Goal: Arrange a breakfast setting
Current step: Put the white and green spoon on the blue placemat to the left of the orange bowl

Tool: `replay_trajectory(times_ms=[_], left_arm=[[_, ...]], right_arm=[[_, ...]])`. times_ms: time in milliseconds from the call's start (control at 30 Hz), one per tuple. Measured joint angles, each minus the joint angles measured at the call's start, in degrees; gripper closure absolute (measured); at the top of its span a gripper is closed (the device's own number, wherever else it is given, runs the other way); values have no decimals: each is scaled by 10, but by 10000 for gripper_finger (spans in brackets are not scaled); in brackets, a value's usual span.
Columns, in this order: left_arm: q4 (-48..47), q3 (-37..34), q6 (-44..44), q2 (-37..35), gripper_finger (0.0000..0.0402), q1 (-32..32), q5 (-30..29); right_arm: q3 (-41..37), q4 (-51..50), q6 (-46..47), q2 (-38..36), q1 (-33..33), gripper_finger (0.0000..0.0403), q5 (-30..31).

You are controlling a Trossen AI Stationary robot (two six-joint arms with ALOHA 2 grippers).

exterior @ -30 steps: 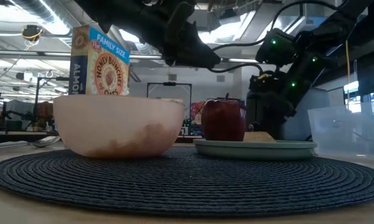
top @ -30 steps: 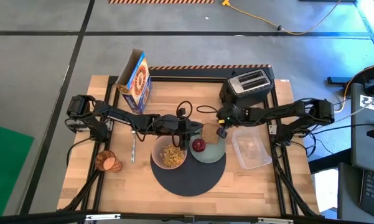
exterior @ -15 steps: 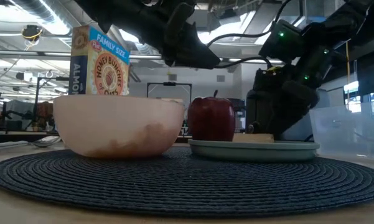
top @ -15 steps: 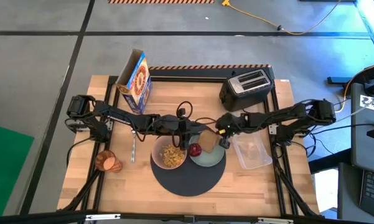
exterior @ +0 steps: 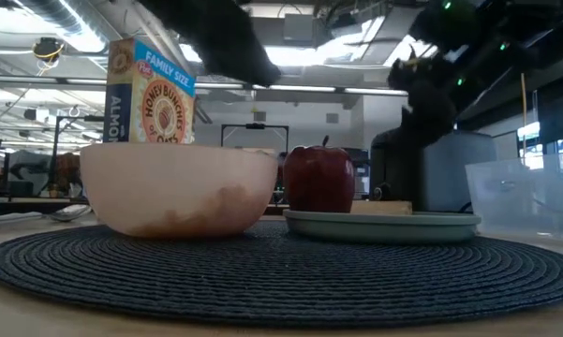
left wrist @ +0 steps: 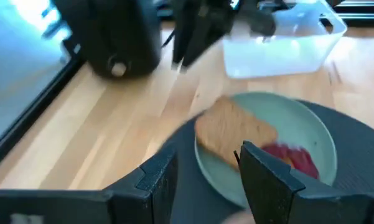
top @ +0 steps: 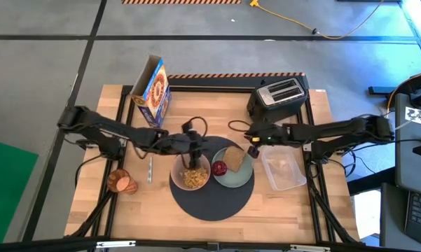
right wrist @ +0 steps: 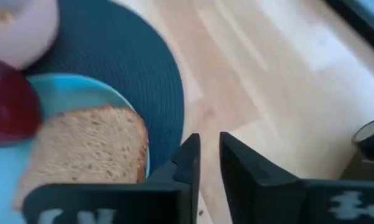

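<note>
The pale green plate (top: 242, 175) sits on the round dark mat (top: 211, 197) with the toast slice (top: 235, 157) and the red fruit (top: 219, 168) on it. The pink bowl (top: 190, 173), with cereal in it, stands beside it on the mat. The spoon (top: 149, 170) and the amber cup (top: 121, 182), on its side, lie on the table at the left. My left gripper (left wrist: 205, 177) hovers open above the bowl's far rim. My right gripper (right wrist: 210, 155), its fingers a little apart, hangs above the table past the plate's far right edge (top: 252, 148).
A black toaster (top: 279, 96) stands at the far right and a cereal box (top: 153, 91) at the far left. A clear plastic container (top: 284, 168) lies right of the mat. Bare wood shows in front of the mat.
The toast, up at the plate's far edge under my right gripper a second ago, now lies flat on the plate, which has slid slightly toward the front. My right gripper has risen. My left gripper has risen and pulled back toward the left.
</note>
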Motion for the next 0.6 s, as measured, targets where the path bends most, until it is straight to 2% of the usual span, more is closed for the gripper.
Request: replay_trajectory(times_ms=[100, 200, 333, 433, 600], left_arm=[[-91, 0, -91, -34, 243, -29, -33], [-202, 1, -224, -47, 243, -52, -36], [-366, 1, -422, -44, 243, -72, 24], [-429, 1, -500, -42, 243, -80, 69], [-515, 1, -581, -42, 243, -111, 87]], right_arm=[[0, -5, 3, -38, 5, 335, -5], [0, -4, 5, -62, 16, 326, -5], [0, 6, 10, -72, 30, 322, 13], [0, 13, 16, -72, 40, 322, 36], [0, 11, 31, -72, 60, 322, 58]])
